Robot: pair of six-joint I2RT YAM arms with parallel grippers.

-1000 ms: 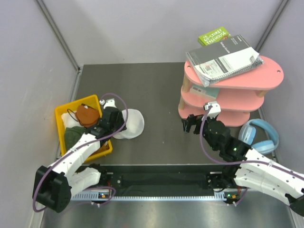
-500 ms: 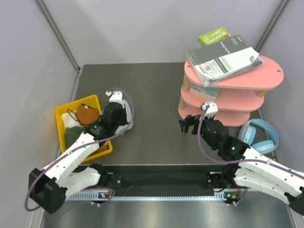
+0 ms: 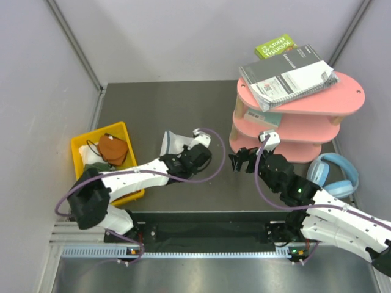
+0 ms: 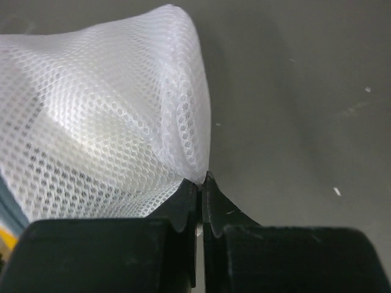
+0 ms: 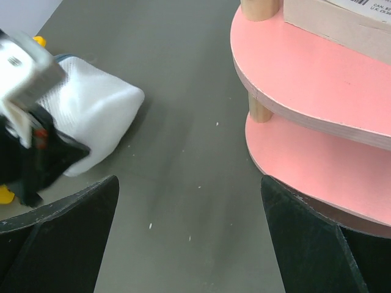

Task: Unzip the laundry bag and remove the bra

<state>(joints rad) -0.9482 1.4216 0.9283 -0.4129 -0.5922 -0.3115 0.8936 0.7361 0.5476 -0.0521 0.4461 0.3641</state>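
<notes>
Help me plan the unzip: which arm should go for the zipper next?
Probably right. The left gripper is shut on the laundry bag, anchoring it; the right gripper is open, empty and faces the bag.

I work in a robot lab cell: plain grey walls (image 3: 183, 36) box in my dark table (image 3: 183, 110) and mounting rail (image 3: 201, 251).

Table (image 3: 201, 110): tray (image 3: 76, 160), shelf (image 3: 317, 101), headphones (image 3: 333, 174), laundry bag (image 3: 173, 143)
</notes>
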